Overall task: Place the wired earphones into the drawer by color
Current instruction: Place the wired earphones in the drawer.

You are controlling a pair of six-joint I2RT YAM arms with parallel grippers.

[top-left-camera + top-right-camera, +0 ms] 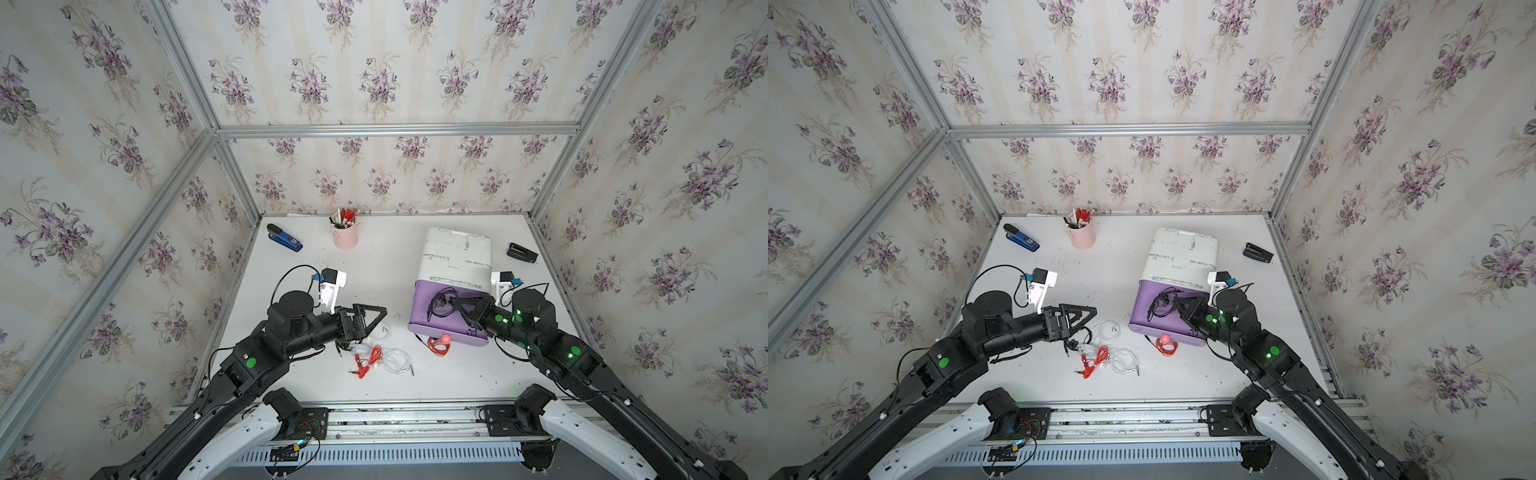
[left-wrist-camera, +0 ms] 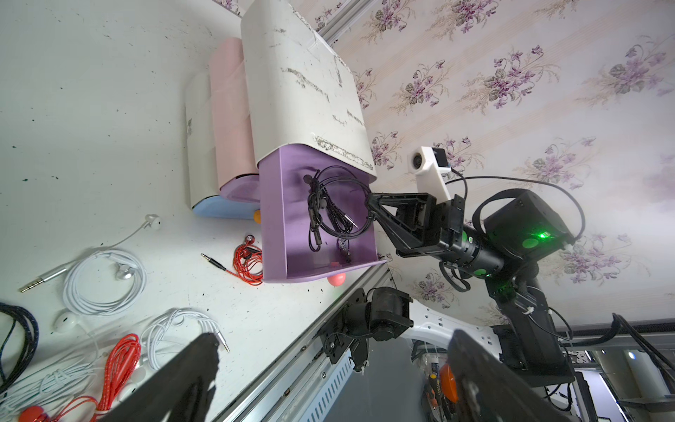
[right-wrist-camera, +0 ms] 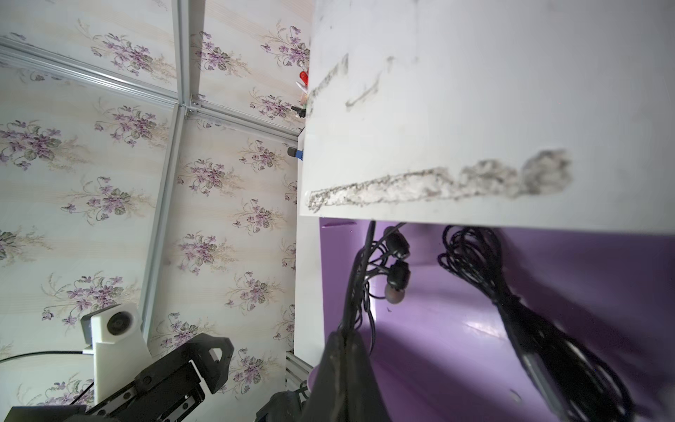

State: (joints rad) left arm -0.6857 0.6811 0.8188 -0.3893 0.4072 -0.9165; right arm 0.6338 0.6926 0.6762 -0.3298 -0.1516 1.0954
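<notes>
The purple drawer (image 1: 419,318) (image 2: 277,219) stands pulled out of the white cabinet (image 1: 457,253). My right gripper (image 1: 457,300) (image 3: 345,336) is shut on the cord of a black earphones bundle (image 3: 394,263) (image 2: 321,208), which hangs inside the drawer. A second black bundle (image 3: 511,299) lies in the drawer beside it. My left gripper (image 1: 383,310) (image 2: 332,339) hovers open and empty over a pile of white earphones (image 1: 397,360) (image 2: 106,281) and red earphones (image 1: 368,361) (image 2: 120,361). More red earphones (image 1: 438,345) (image 2: 248,263) lie against the drawer's front.
A pink pen cup (image 1: 345,235) and a blue stapler (image 1: 284,240) stand at the back left. A small black device (image 1: 521,252) lies at the back right. Under the purple drawer the cabinet's pink drawer (image 2: 230,120) is pushed in.
</notes>
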